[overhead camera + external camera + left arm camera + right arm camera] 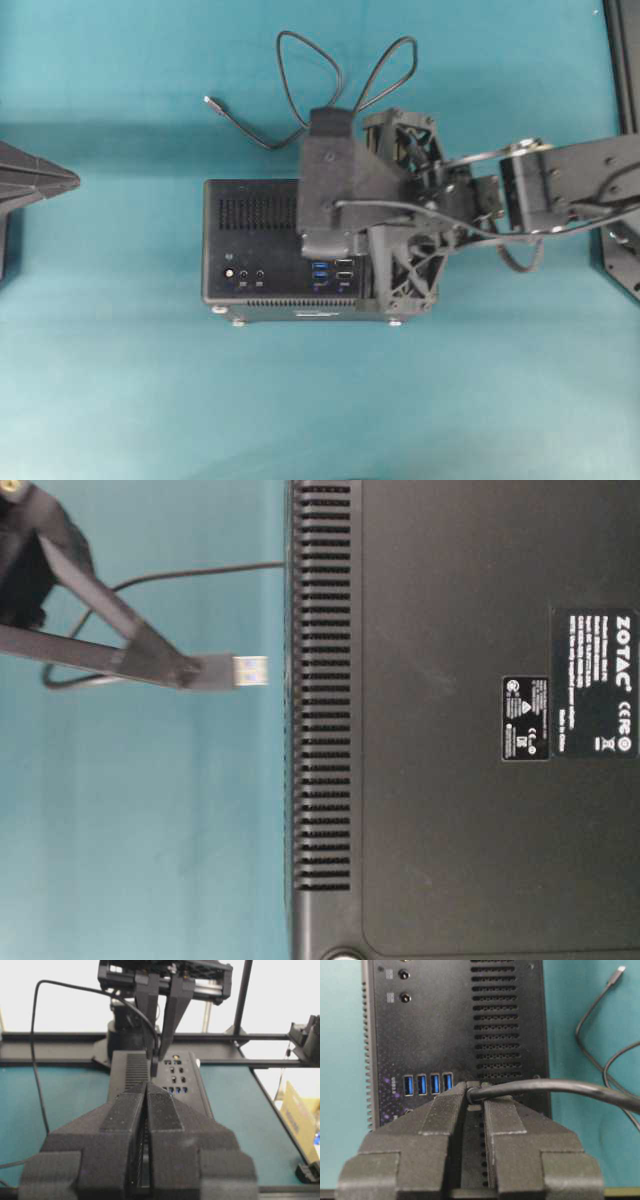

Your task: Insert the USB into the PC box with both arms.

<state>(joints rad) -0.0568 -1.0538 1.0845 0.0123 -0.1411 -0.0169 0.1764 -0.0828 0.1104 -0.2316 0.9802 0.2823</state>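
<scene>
The PC box point(255, 215) lies with its port face up, its blue ports point(427, 1084) showing. My right gripper point(188, 670) hangs over that face, shut on the USB point(225, 670). The USB's blue-and-silver tip point(252, 669) points at the PC box point(450, 600), a small gap short of it. In the right wrist view the cable point(545, 1087) leaves the shut right gripper point(472, 1091) to the right, beside the blue ports. My left gripper point(62, 182) stays at the far left, shut and empty, its fingertips point(140, 1091) pressed together.
The black cable loops point(310, 70) on the teal mat behind the box. Its small silver-tipped end point(210, 100) lies at the back left. The right arm point(560, 190) reaches in from the right. A black frame rail point(625, 60) runs along the right edge.
</scene>
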